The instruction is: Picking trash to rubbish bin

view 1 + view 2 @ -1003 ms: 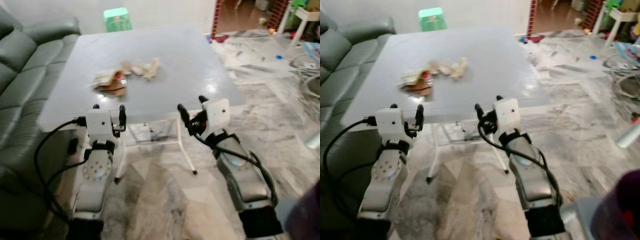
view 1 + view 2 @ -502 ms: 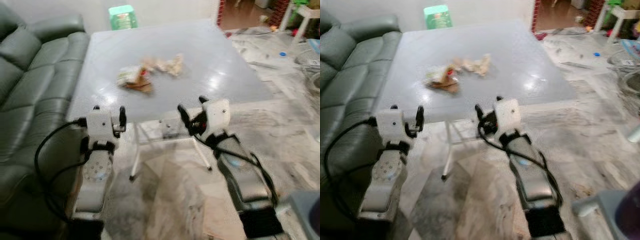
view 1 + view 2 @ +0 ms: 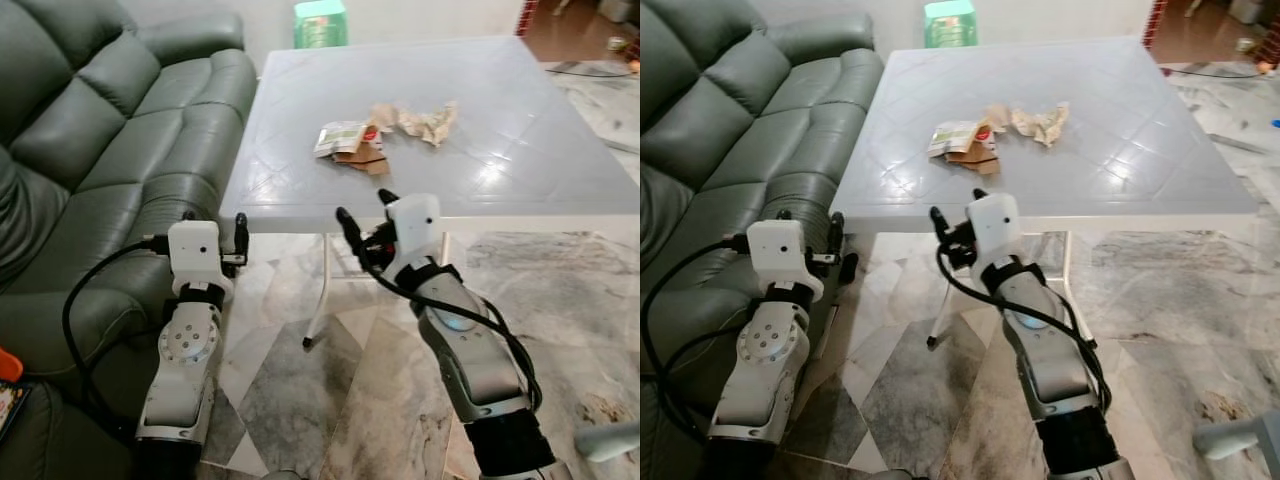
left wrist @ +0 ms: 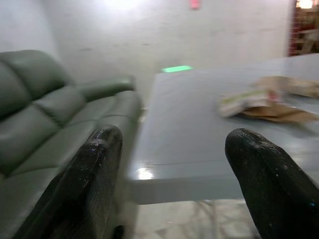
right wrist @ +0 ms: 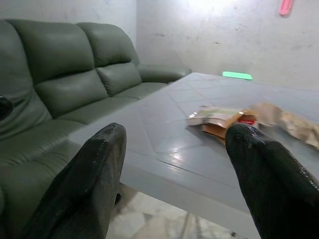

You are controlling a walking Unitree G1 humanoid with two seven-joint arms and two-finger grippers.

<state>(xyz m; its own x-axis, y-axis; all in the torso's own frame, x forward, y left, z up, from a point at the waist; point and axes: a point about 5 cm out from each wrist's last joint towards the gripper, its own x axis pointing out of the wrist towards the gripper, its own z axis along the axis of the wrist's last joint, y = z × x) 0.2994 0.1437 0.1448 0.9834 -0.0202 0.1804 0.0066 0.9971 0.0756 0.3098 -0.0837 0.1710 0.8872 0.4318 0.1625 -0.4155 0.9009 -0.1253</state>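
Grey table (image 3: 560, 150): 2 trash bits (image 3: 350, 145) (image 3: 425, 120); both grippers (image 3: 213, 222) (image 3: 362, 205) spread, empty.

Wrappers (image 3: 350, 145) and crumpled paper (image 3: 428, 121) lie side by side mid-table (image 3: 560, 170), nearer its left edge, with a sofa (image 3: 110, 140) along that edge and a stool (image 3: 320, 22) beyond the far edge.

Approach to the table: open from the near edge, hemmed on the left.

The grey table (image 3: 520, 150) top lies bare around the trash pile (image 3: 385, 135) at upper centre, with free surface toward the near edge. The green sofa (image 3: 110, 130) fills the left of the frame, just beside the table's left edge. White table legs (image 3: 318, 290) stand below, on open marble floor (image 3: 330, 400).
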